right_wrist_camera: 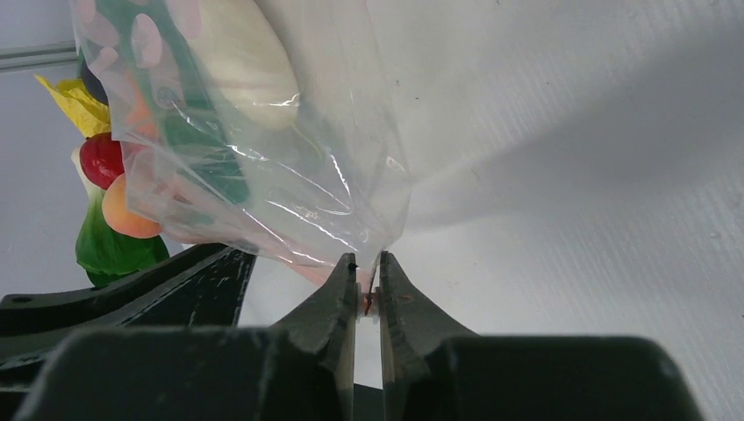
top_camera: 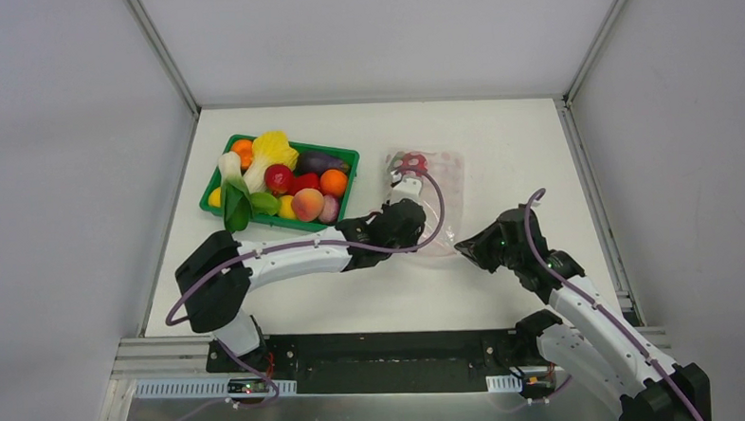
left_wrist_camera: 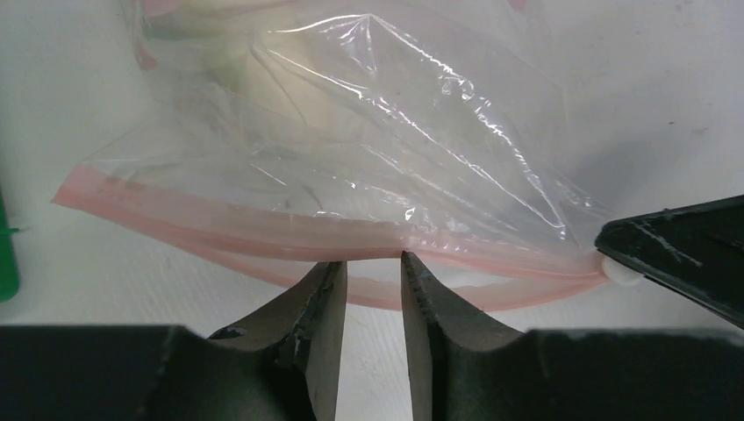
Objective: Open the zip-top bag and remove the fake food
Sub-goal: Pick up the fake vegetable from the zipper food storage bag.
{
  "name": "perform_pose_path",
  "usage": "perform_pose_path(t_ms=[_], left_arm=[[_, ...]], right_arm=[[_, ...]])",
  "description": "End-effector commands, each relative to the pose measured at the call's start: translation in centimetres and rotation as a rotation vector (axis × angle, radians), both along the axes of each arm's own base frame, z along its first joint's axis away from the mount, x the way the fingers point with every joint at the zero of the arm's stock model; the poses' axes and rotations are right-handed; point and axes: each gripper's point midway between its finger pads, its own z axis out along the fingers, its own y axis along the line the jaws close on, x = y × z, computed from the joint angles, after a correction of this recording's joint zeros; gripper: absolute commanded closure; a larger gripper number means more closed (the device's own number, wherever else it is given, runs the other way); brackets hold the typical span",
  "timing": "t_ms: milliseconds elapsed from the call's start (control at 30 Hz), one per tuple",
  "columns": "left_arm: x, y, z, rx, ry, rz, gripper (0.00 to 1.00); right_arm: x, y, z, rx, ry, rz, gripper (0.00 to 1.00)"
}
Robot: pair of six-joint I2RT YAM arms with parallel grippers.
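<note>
The clear zip-top bag (top_camera: 436, 184) lies right of the table's middle, its pink zip strip (left_wrist_camera: 263, 219) at the near end. The strip's two lips stand apart at the middle. Inside are a white radish (right_wrist_camera: 254, 61), green leaves (right_wrist_camera: 206, 153) and a red piece (top_camera: 415, 161). My left gripper (left_wrist_camera: 375, 260) is open by a narrow gap, its tips at the strip's upper lip with nothing between them; in the top view it is at the bag's near edge (top_camera: 419, 235). My right gripper (right_wrist_camera: 368, 261) is shut on the bag's near right corner, by a small white piece on the strip (left_wrist_camera: 619, 272).
A green tray (top_camera: 349, 160) at the back left holds several fake foods: an orange (top_camera: 334, 182), a peach (top_camera: 307, 204), a red apple (top_camera: 278, 177), green leaves (top_camera: 238, 209), a napa cabbage (top_camera: 273, 150) and an eggplant (top_camera: 317, 161). Walls enclose the table.
</note>
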Motion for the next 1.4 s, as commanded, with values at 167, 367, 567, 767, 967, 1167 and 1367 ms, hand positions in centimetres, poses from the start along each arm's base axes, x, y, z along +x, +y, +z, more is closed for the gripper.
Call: perform_pose_path(t_ms=[167,367,567,767,967,1167,1367], left_arm=[[1.3,-0.1,-0.5,0.033,-0.061,0.051,0.71],[2.2,0.3,-1.3,0.074,-0.092,0.081,0.73],[1.5,1.1,-2.0,0.041,-0.128,0.034,0.75],[1.5,1.0,-3.1,0.047,-0.126,0.026,0.73],[2.5,-0.6,-1.3,0.001,-0.151,0.043,0.68],[3.9,-1.3,-1.7,0.017,-0.154,0.111,0.63],[5.5,-1.0,-2.7,0.048,-0.159,0.2,0.57]], right_arm=[[0.7,1.1,2.9,0.063,-0.047,0.013,1.0],[0.6,1.6,3.0,0.076,-0.038,0.033,1.0],[0.4,1.2,2.9,0.067,-0.043,0.022,1.0],[0.4,1.6,2.6,0.081,-0.034,0.033,1.0],[0.2,1.7,2.6,0.08,-0.029,0.047,1.0],[0.1,1.9,3.0,0.095,-0.031,0.055,1.0],[-0.3,2.2,3.2,0.104,-0.025,0.073,1.0]])
